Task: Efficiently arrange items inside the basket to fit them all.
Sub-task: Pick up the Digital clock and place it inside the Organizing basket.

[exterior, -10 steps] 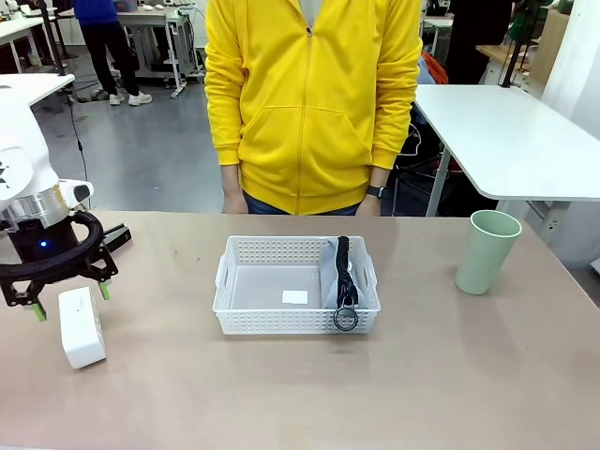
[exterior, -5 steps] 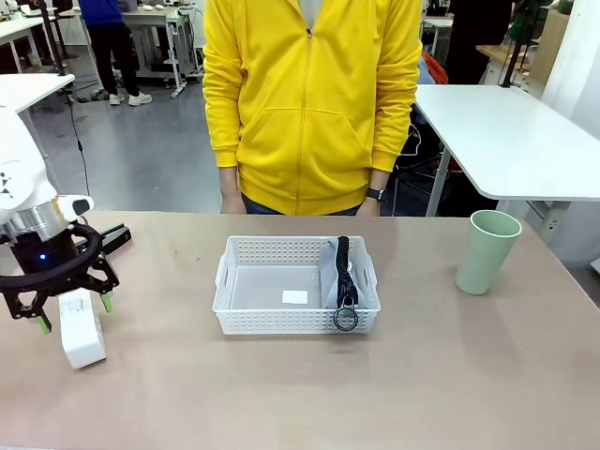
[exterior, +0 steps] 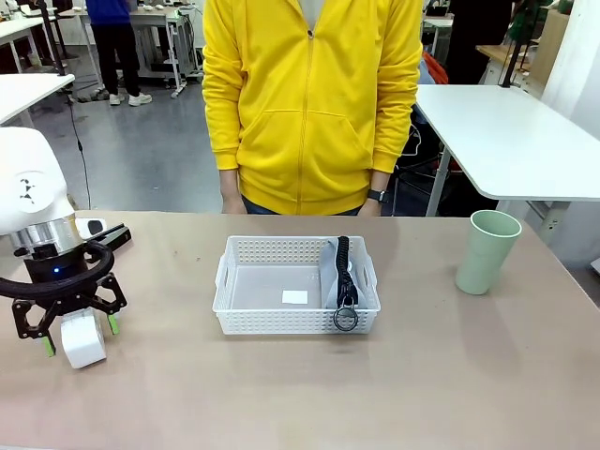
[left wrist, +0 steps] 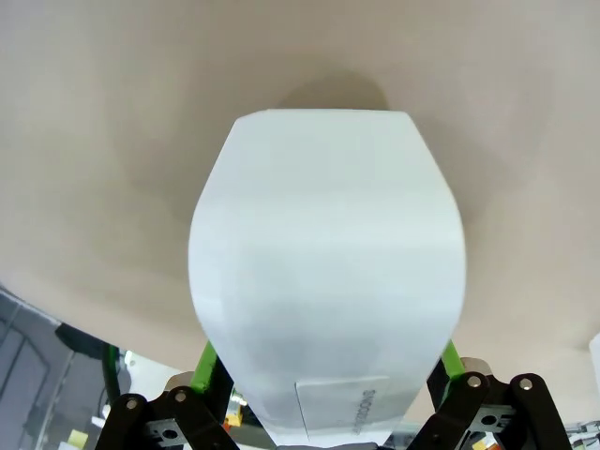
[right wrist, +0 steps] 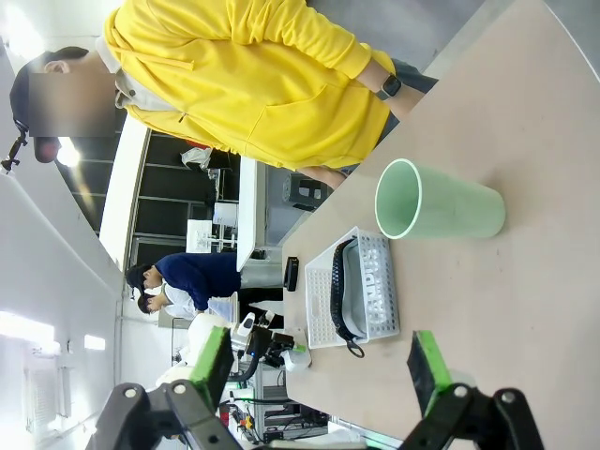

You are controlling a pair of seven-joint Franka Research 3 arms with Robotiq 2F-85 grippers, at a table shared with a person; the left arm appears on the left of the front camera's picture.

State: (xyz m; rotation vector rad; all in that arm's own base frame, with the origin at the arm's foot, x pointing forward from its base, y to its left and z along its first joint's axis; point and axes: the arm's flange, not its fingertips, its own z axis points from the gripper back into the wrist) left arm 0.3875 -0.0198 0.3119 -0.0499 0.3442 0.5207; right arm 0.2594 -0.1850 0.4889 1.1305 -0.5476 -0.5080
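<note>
Near the left edge of the tabletop (exterior: 281,394), toward the near corner: left gripper (exterior: 79,336) pointing straight down, jaws spread wide to either side of the small white box (exterior: 84,349). Box flat on the tabletop, a gap visible beside the outer finger. In the left wrist view, green pads (left wrist: 449,358) just beside the box's two flanks; unclear whether touching.

Behind that arm, close to the far left corner: slim black bar (exterior: 117,233), partly hidden.

At the middle of the tabletop: white basket (exterior: 300,242), long sides parallel to the near edge. Inside, at its right end: grey pouch (exterior: 329,272) standing on edge against the short right wall, black trim uppermost, ring (exterior: 345,320) hanging at the near right corner. On the basket floor, a small white label (exterior: 294,297).

Toward the right edge, well apart from the basket: pale green cup (exterior: 486,251), upright, mouth up.

In the right wrist view: right gripper (right wrist: 321,366) raised above the tabletop, jaws apart, nothing between them.

At the far edge, behind the basket: person in a yellow hoodie (exterior: 309,103), arms down at the sides.
</note>
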